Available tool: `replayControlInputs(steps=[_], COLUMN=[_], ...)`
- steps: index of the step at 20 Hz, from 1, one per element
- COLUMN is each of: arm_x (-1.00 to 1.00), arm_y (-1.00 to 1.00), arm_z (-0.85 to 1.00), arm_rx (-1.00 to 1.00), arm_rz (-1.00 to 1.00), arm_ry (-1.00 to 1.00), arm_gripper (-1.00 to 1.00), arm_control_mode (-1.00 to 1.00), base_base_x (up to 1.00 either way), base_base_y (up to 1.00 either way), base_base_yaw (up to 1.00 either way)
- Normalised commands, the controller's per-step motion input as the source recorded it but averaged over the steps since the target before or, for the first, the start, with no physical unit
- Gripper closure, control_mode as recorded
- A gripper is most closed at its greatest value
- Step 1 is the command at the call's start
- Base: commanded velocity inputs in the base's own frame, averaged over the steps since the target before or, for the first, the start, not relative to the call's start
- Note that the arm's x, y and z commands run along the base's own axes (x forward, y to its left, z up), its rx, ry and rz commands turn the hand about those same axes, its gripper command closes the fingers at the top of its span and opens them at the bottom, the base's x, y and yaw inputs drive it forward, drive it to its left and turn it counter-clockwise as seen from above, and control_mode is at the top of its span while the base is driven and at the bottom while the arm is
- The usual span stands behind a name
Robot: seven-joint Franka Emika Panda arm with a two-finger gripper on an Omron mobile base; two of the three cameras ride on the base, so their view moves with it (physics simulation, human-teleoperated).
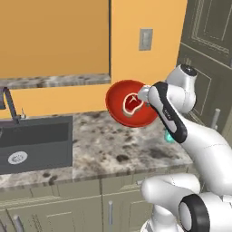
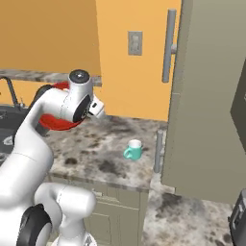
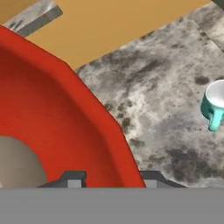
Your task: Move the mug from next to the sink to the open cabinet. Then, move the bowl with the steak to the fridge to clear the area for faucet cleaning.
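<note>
**Bowl up off the counter, tilted, in the claw**

We see the red bowl (image 1: pixel 131 103) held in the air above the counter (image 1: pixel 113 149), tipped steeply so its inside faces the left base camera. The steak (image 1: pixel 132 103) sits in the middle of it, white rim showing. In the hand view the gripper (image 3: pixel 109 178) straddles the bowl's rim, one dark tip on each side, so we call it clamped on the bowl. From the right base view the bowl is mostly hidden behind the arm, just a red edge showing.

The mug (image 2: pixel 133 150) stands upright on the counter, handle to its left in the right base view, near the bar handle (image 2: pixel 157 151) of the tall cabinet (image 2: pixel 206 110). It is well apart from the bowl. In the hand view the mug is at the right edge, lying below the bowl's level.

The sink (image 1: pixel 36 142) is at the left of the left base view, faucet (image 1: pixel 10 105) behind it. A wall switch (image 1: pixel 145 39) is on the orange wall above the bowl.
</note>
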Motion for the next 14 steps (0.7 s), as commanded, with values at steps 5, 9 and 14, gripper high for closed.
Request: replayControlInputs(steps=[5,9,14], arm_x=[0.00,0.00,0.00], arm_y=[0.00,0.00,0.00], arm_z=[0.00,0.00,0.00], arm_rx=[0.00,0.00,0.00], arm_rz=[0.00,0.00,0.00], arm_ry=[0.00,0.00,0.00], arm_gripper=[1.00,1.00,1.00], arm_control_mode=[1.00,1.00,1.00], base_base_x=[-0.62,-0.28,-0.16], base_base_y=[0.15,0.40,0.47], base_base_yaw=[0.76,0.84,0.87])
